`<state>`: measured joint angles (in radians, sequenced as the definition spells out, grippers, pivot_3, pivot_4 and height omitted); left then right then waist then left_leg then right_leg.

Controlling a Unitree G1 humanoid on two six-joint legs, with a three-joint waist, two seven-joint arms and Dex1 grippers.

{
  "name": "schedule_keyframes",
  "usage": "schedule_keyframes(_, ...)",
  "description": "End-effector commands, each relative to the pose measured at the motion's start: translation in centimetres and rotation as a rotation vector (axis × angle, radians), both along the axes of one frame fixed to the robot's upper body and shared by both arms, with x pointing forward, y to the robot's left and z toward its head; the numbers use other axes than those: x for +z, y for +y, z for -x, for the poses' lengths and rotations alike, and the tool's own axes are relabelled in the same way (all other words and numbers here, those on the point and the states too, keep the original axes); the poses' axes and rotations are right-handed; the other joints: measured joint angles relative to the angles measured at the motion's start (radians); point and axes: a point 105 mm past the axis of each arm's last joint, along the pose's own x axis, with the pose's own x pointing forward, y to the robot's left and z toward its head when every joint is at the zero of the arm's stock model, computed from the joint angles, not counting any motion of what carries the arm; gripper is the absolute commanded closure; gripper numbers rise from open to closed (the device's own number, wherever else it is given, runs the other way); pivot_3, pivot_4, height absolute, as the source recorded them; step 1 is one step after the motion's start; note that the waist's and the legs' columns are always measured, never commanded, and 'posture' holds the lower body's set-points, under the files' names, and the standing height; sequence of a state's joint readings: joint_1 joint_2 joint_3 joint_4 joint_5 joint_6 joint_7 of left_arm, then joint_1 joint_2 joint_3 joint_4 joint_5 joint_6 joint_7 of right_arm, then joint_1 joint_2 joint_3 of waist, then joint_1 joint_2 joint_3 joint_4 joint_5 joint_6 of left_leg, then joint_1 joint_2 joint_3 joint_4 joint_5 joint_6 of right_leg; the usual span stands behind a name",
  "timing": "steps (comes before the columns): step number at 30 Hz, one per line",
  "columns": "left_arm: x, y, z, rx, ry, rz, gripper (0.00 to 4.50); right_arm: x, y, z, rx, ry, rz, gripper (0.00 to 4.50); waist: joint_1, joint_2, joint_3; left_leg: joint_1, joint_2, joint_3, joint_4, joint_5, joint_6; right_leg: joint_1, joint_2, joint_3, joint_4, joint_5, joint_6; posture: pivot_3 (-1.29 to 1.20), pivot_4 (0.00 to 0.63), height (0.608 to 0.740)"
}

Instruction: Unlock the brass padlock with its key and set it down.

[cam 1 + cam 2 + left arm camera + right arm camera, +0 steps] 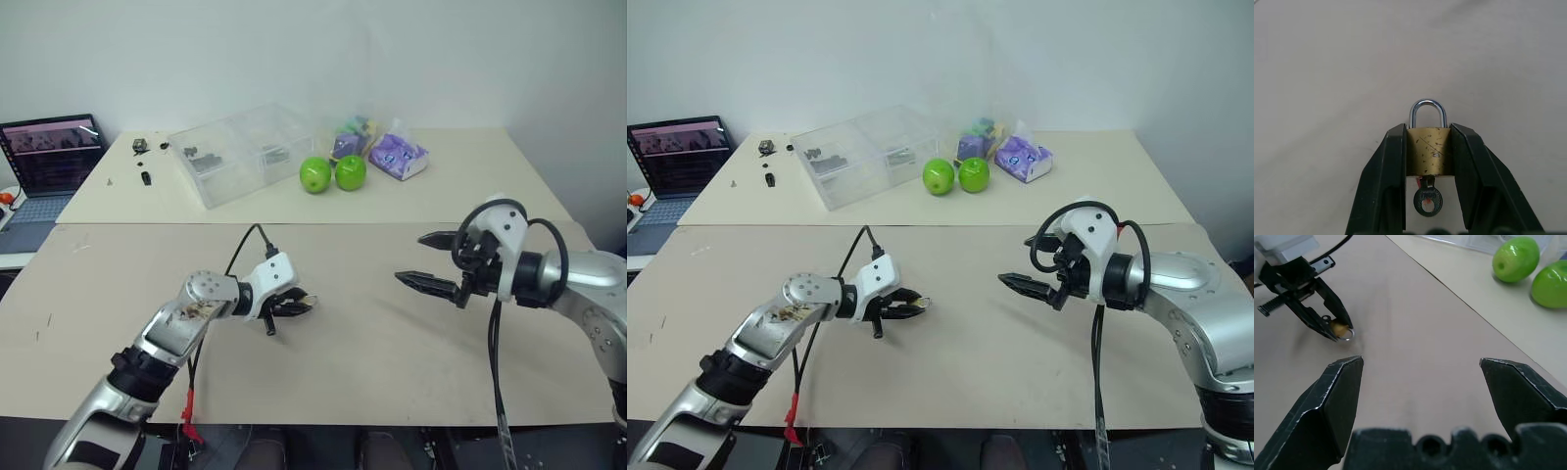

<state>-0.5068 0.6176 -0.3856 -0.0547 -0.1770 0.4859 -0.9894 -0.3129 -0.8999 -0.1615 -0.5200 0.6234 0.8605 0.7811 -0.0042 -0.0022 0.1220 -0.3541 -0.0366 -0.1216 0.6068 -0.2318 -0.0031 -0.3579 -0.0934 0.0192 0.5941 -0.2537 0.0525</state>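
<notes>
The left gripper (294, 305), with two black fingers, is pinched on the small brass padlock (1429, 149), a golden rectangular body with a thin silver shackle standing past the fingertips and a small black-headed key (1427, 200) in its keyhole. It hangs low over the near beige tabletop (372, 372). To the padlock's right, well apart, the right gripper (428, 259) is raised with its fingers spread wide and nothing between them. Bare tabletop lies between the two. Far behind the padlock, on the rear cream table (460, 186), stand a clear plastic compartment box (245, 152), two green apples (333, 174) touching, and a purple tissue packet (398, 157). An open laptop (49, 162) sits far left of it.
</notes>
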Motion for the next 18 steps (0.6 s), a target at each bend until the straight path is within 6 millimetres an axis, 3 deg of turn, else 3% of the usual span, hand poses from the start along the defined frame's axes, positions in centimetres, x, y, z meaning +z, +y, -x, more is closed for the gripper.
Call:
schedule_keyframes(1, -0.4, 0.1, -0.4, -0.073, -0.002, -0.038, 3.68, 1.1, 0.1, 0.6, -0.013, -0.054, -0.011, 0.00, 0.000, 0.000, 0.000, 0.000, 0.000, 0.000, 0.000, 0.000, 0.000, 0.000, 0.000, 0.000, 0.000, 0.000, 0.001, 0.00, 0.150, 0.740)
schedule_keyframes(13, -3.0, -0.2, 0.3, -0.191, 0.005, -0.125, 3.68, 1.4, 0.1, 0.8, -0.037, -0.062, -0.011, 0.00, -0.006, 0.000, 0.000, 0.000, 0.000, 0.000, 0.001, -0.001, 0.002, 0.002, 0.000, 0.000, 0.001, 0.000, 0.000, 0.00, 0.150, 0.740)
schedule_keyframes(15, -3.4, -0.3, 0.8, -0.206, 0.011, -0.143, 2.67, 1.5, 0.1, 0.7, -0.034, -0.065, -0.010, 0.00, -0.004, 0.000, 0.000, 0.000, 0.000, 0.000, 0.001, -0.001, 0.002, 0.002, 0.000, 0.000, 0.001, 0.000, 0.001, 0.00, 0.150, 0.740)
schedule_keyframes(18, -3.3, -0.2, 1.1, -0.215, 0.010, -0.149, 1.64, 1.5, 0.2, 0.6, -0.027, -0.065, -0.011, 0.00, -0.007, 0.001, -0.001, 0.000, 0.000, 0.000, 0.001, -0.001, 0.003, 0.002, 0.000, 0.000, 0.001, 0.000, 0.001, 0.00, 0.150, 0.740)
